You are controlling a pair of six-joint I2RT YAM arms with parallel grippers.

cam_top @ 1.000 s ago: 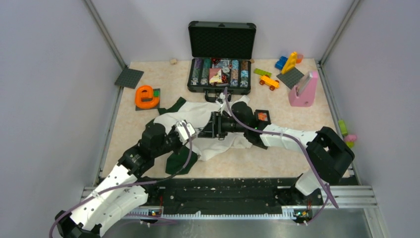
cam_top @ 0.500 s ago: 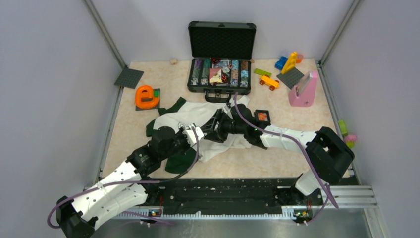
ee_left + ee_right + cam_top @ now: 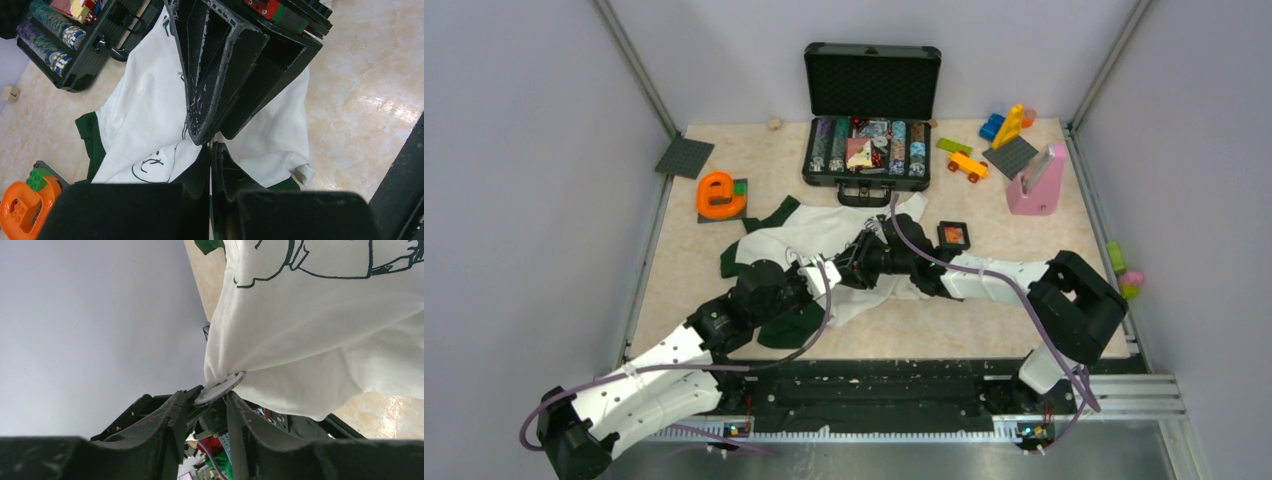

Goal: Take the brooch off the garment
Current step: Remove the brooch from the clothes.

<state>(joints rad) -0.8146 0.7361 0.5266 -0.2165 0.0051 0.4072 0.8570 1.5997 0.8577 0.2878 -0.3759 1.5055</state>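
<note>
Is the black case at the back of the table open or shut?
Open. The black case has its lid standing upright behind the tray, with the foam lining facing out, and rows of chips show inside.

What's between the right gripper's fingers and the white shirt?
Right wrist view: small pale round disc at the fingertips, white printed shirt bunched against it.

Bright, even light with soft shadows. Glare streaks the glossy counter in the left wrist view; both wrist views blur the nearest black jaws.
</note>
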